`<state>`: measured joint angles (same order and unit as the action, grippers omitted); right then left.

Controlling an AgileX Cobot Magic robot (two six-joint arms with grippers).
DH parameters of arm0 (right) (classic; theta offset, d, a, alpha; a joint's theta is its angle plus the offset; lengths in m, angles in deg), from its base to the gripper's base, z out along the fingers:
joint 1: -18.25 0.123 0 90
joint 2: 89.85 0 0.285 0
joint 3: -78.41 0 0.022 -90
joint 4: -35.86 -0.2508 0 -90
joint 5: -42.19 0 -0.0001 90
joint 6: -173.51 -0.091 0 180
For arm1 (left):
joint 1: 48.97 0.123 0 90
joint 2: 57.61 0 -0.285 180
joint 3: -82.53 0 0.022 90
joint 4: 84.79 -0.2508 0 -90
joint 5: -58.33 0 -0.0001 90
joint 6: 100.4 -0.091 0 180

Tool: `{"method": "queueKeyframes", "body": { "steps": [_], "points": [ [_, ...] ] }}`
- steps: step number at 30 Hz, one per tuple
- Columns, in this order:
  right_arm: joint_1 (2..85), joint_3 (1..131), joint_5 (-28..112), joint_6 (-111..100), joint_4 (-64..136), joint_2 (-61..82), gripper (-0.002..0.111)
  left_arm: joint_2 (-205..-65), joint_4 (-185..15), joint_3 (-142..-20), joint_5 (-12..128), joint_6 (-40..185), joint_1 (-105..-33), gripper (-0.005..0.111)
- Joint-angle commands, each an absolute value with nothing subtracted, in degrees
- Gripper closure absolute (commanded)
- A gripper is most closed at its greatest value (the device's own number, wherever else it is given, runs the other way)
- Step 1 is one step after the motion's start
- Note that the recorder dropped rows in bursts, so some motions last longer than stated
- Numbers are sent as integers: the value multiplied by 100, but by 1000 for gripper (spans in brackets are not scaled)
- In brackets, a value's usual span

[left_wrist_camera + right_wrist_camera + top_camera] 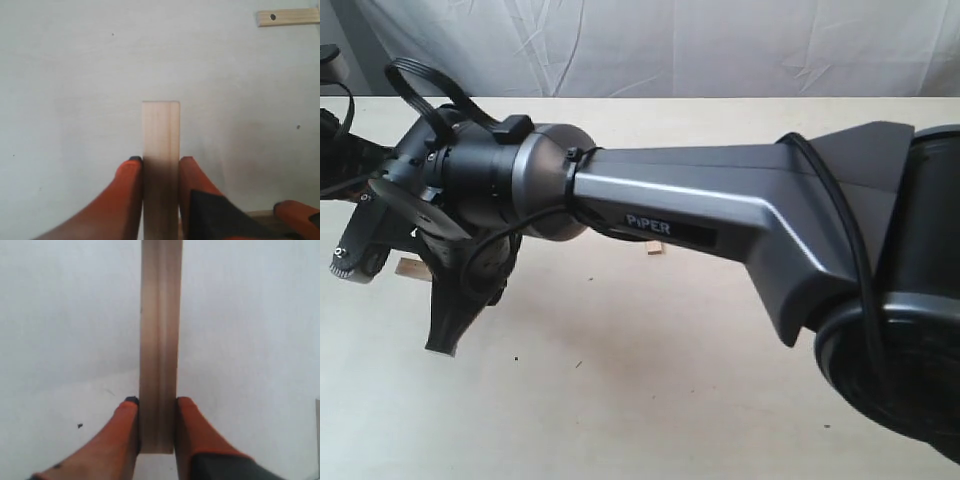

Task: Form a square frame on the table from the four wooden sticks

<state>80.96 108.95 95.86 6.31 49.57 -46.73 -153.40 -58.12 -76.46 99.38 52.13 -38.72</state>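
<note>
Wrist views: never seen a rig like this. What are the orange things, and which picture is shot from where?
Two robot arms work over a table. The exterior view looks across it; a grey arm marked PIPER blocks much of it. The other two cameras ride on the wrists, looking out past orange fingers. The left claw pinches a wooden stick by its edges; a holed stick lies apart on the table. The right claw pinches a second stick the same way.

A wrinkled white cloth backdrop (670,45) spans the top of the exterior view.
</note>
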Motion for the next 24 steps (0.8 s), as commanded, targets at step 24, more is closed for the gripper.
{"method": "queueKeyframes", "body": {
  "steps": [24],
  "points": [
    [8099,10893,8975,1075,4521,-4316,108,-15240,-5936,-7682,9801,5199,-4098,107]
  ]
}}
